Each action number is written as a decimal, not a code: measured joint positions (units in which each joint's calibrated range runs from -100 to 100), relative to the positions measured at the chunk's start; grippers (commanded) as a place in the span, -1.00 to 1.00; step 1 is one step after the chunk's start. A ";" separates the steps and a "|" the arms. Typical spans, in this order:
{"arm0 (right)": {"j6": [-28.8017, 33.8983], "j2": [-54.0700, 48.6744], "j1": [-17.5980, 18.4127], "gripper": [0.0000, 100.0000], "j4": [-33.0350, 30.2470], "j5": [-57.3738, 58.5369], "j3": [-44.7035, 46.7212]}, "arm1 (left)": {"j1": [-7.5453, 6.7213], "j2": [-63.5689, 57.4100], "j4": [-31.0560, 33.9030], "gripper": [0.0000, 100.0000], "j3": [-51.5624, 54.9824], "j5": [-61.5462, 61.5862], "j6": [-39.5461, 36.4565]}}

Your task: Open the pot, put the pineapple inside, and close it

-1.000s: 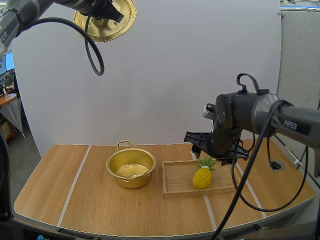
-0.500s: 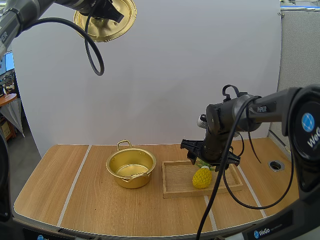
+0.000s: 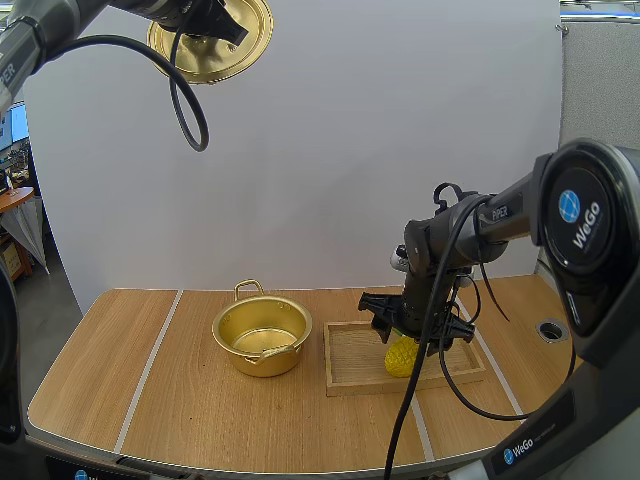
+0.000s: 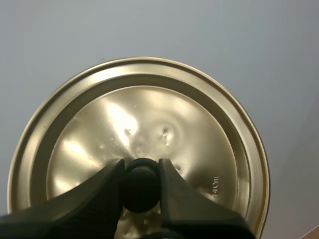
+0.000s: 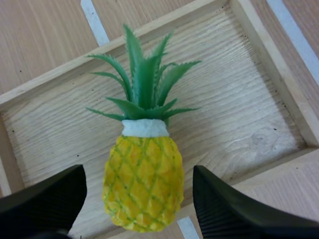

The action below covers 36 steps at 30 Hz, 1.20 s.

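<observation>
Where the pot (image 3: 262, 335) stands: on the table (image 3: 130, 390), uncovered, its shiny golden inside showing, just left of the wooden tray (image 3: 350, 362).
Lid (image 4: 149, 109): golden and round, held high in the air above the table's left side, well apart from the pot.
Left gripper (image 4: 141, 169): fingers pinching the lid's black knob (image 4: 141, 188).
Pineapple (image 5: 143, 184): on the wooden tray, yellow body, green leafy crown.
Right gripper (image 5: 142, 201): low over the tray, fingers spread wide, one on each side of the pineapple's body, neither touching it.
</observation>
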 measured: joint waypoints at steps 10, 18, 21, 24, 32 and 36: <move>0.17 5.08 0.00 1.00 -0.52 -2.76 0.00 | 0.00 0.00 0.00 -1.00 0.00 0.00 0.00; 0.85 9.28 0.00 1.00 -0.86 -3.61 0.00 | 0.00 0.00 0.00 -1.00 0.00 0.00 0.00; 0.84 9.54 0.00 1.00 -0.98 -3.68 0.00 | 0.00 0.00 0.00 -1.00 0.00 0.00 0.00; 0.84 9.54 0.00 0.99 -1.27 -4.08 -0.10 | 0.00 0.00 0.00 -1.00 0.00 0.00 0.00; 0.93 9.54 0.00 -1.00 -1.40 -4.12 -0.10 | 0.00 0.00 0.00 -1.00 0.00 0.00 0.00; 0.93 9.54 0.00 -1.00 -1.40 -2.47 -0.99 | 0.00 0.00 0.00 -1.00 0.00 0.00 0.00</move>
